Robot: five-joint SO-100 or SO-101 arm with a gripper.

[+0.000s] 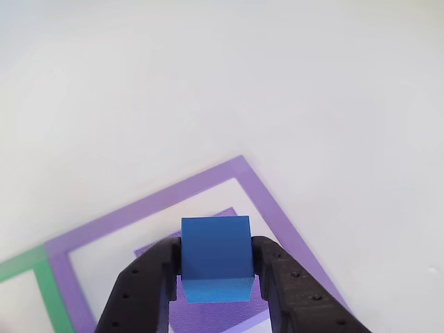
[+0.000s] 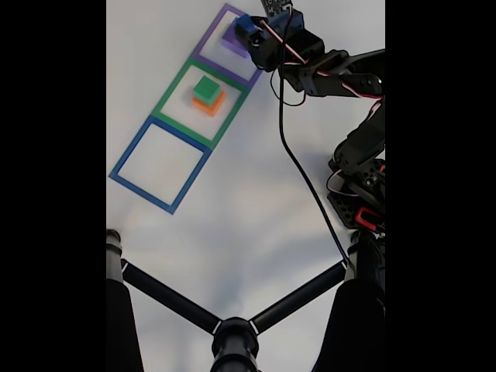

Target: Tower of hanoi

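A: Looking at the other view, near edge first: your gripper (image 1: 216, 277) is pinching the blue cube (image 1: 216, 257), one black finger (image 1: 149, 277) on each side face. Side grip leaves the bottom face free, so it can seat flat on whatever is under it.

B: And under it?

A: Purple block (image 1: 208, 312), wider than the cube, lying inside the purple square (image 1: 260, 194). Cube sits over it. Touching or just above, can't tell from here.

B: Fixed view agree?

A: Yes. Near to far there: a black tripod (image 2: 232, 333) at the near edge, then the blue square (image 2: 160, 167), bare inside. Next out, the green square (image 2: 203, 101) holds a green block (image 2: 206, 87) stacked on a wider orange block (image 2: 211, 103). Farthest, the purple outline with your arm (image 2: 341, 74) reaching in from the right.

B: So small on big in each stack.

A: Right, that's the Hanoi rule, and it explains the layout: three taped squares as pegs, sizes shrinking upward. My read is you're mid-move at the far peg, either setting blue down or lifting it.

B: Risk?

A: If you release high, the cube may land skewed. Keep it centred on purple.
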